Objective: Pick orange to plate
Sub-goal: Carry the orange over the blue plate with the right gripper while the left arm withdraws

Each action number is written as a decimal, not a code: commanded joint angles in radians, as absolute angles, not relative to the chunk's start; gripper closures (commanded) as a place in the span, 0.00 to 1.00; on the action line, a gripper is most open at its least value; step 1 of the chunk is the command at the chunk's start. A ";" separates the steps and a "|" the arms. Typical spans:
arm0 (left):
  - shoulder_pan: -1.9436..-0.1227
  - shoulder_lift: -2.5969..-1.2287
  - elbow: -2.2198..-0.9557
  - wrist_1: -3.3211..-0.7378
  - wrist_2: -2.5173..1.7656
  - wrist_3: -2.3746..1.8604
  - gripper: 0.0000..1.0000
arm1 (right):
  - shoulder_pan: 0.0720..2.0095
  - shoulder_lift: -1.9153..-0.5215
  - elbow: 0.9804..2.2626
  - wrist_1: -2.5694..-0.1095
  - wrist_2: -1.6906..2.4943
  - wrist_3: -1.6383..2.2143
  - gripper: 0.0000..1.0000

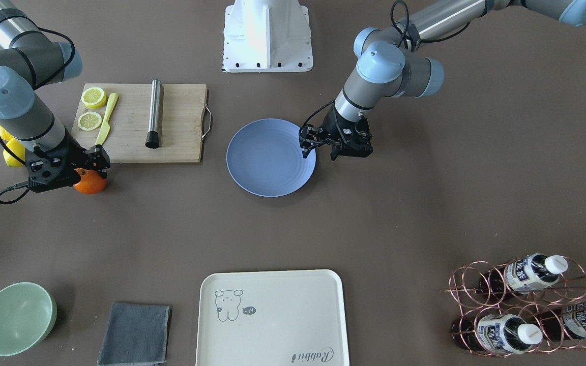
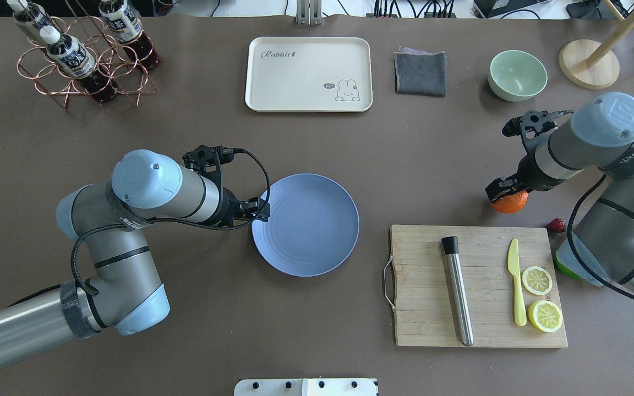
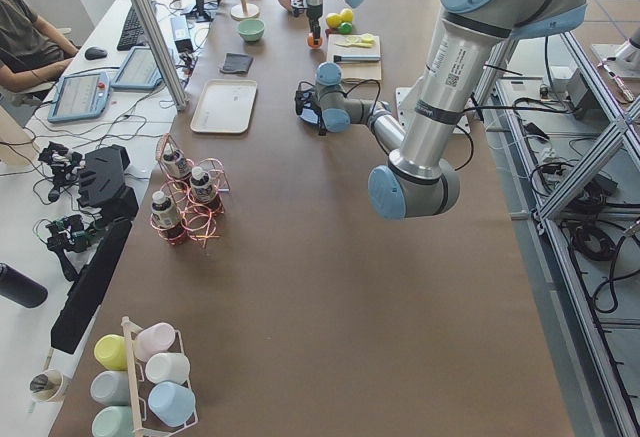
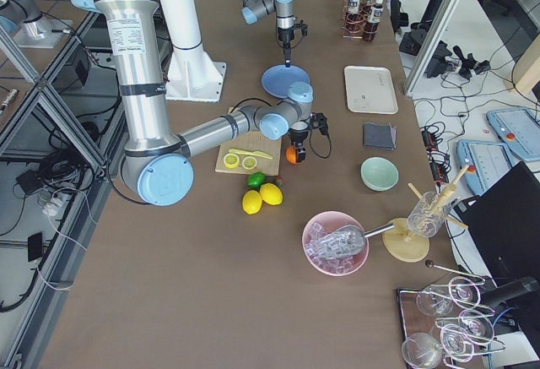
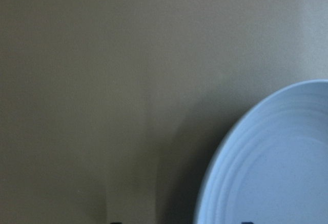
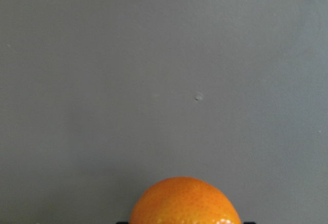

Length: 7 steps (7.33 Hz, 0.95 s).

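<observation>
The orange [image 1: 91, 183] is just being lifted off the brown table just off the cutting board's corner. My right gripper [image 1: 87, 171] is closed on it, a finger on either side; in the right wrist view the orange [image 6: 184, 201] fills the gap between the finger edges. The periwinkle-blue plate [image 1: 267, 157] lies mid-table with nothing on it. My left gripper [image 1: 319, 152] is open at the plate's rim, one finger over the edge and the other outside it. The left wrist view shows only the plate's rim [image 5: 277, 167] and bare table.
A wooden cutting board [image 1: 176, 127] holds two lemon halves [image 1: 92, 109], a yellow knife and a metal rod. Whole lemons [image 1: 10, 147] and a lime [image 2: 564, 268] lie by the right arm. A green bowl [image 1: 16, 317], grey cloth, cream tray [image 1: 272, 315] and bottle rack [image 1: 527, 305] line the far side.
</observation>
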<state>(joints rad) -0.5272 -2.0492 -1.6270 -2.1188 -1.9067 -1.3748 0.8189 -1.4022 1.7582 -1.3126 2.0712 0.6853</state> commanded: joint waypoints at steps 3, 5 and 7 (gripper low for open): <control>-0.806 -1.829 -1.732 -2.118 -2.132 -1.075 0.17 | 0.645 -1.071 1.815 -1.558 1.993 1.007 1.00; -0.975 -1.761 -1.692 -2.111 -2.257 -0.834 0.17 | 0.514 -0.923 1.722 -1.562 1.887 1.179 1.00; -1.063 -1.740 -1.663 -2.112 -2.325 -0.744 0.17 | 0.457 -0.794 1.582 -1.551 1.826 1.255 1.00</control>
